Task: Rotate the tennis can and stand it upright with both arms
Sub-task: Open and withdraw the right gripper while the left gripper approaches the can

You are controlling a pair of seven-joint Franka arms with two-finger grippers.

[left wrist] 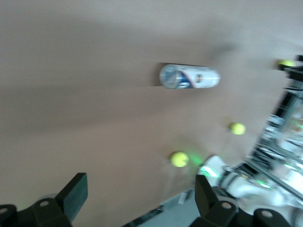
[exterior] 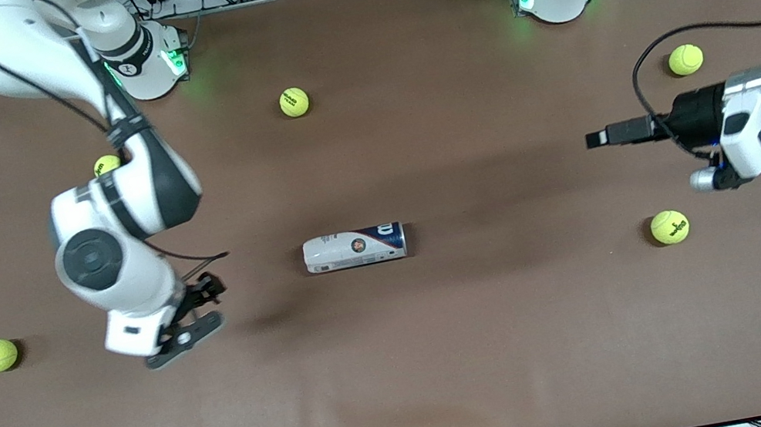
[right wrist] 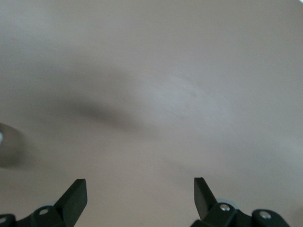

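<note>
Both grippers are up in the air with jaws spread wide and nothing between them. Over at the right arm's end of the table, the right gripper (exterior: 198, 312) hangs low above bare brown table (exterior: 453, 357), well apart from the tennis can (exterior: 354, 248). At the left arm's end the left gripper (exterior: 598, 138) points slantwise down toward the middle, and its wrist camera has the can squarely in sight.

So this looks like the approach step — neither arm has touched anything yet. The next move, I'd say, calls for the two grippers to close in on the can from its two ends, one to brace and one to tip it.

As for the can: it's lying on its side mid-table, long axis running from one arm's end to the other, white at the end toward the right arm, navy band and silver rim toward the left arm. It should roll easily — expect it to skid if nudged off-centre. Yellow-green tennis balls (exterior: 669, 227) lie scattered, none touching it.
</note>
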